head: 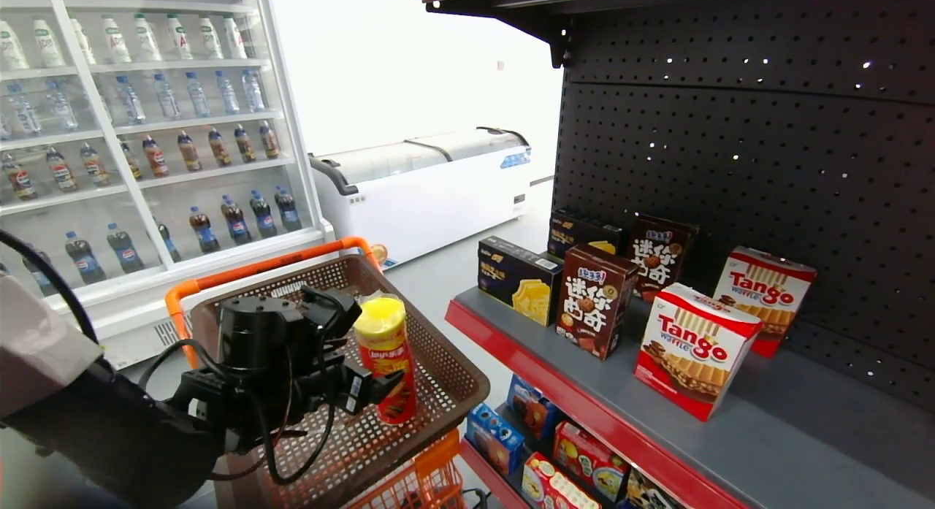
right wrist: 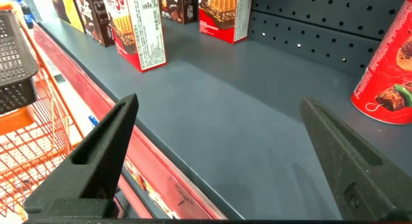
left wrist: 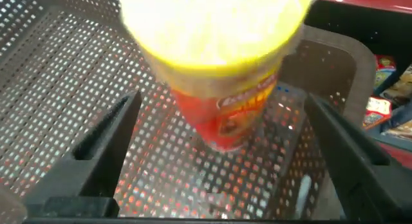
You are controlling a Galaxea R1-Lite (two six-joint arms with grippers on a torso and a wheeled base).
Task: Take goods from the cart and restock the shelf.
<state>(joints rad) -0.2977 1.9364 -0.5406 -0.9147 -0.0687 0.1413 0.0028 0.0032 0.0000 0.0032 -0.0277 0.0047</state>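
A red snack can (head: 386, 359) with a yellow lid stands upright in the brown basket (head: 460, 377) on top of the orange cart (head: 256, 272). My left gripper (head: 363, 354) is open around it, and the can (left wrist: 225, 114) sits between the spread fingers (left wrist: 106, 137) with gaps on both sides. My right gripper (right wrist: 219, 103) hangs open over a bare stretch of the grey shelf (right wrist: 244, 121), holding nothing. A red canister (right wrist: 386, 76) stands on that shelf by the pegboard back. On the shelf (head: 803, 421) stand wafer boxes (head: 694, 348), brown biscuit boxes (head: 593, 308) and a dark box (head: 518, 275).
The shelf has a red front lip (head: 584, 414), and a lower shelf holds more boxes (head: 555, 450). A glass-door drinks fridge (head: 146, 129) and a white chest freezer (head: 424, 188) stand behind the cart. Free shelf room lies to the right of the wafer boxes.
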